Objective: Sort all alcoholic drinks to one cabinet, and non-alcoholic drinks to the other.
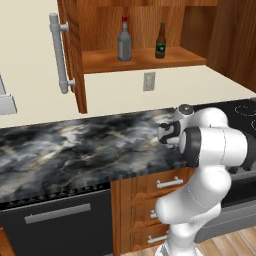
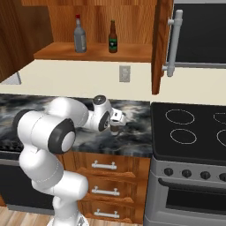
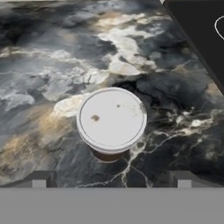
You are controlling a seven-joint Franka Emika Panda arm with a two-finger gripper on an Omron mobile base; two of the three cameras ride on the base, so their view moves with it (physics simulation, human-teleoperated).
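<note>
The robot's hand hangs directly above a short brown cup with a pale lid, fingers spread wide with nothing between them, seemingly lined up to drop around it. The cup stands upright on the dark marble table, just below the hand. Far above the hand, on the open cabinet's shelf, stand the red-capped grey bottle and the green-labelled beer bottle, apparently already sorted.

Stood side by side on the cabinet shelf: two bottles. Sat on the counter below: cup, beside the stove.
</note>
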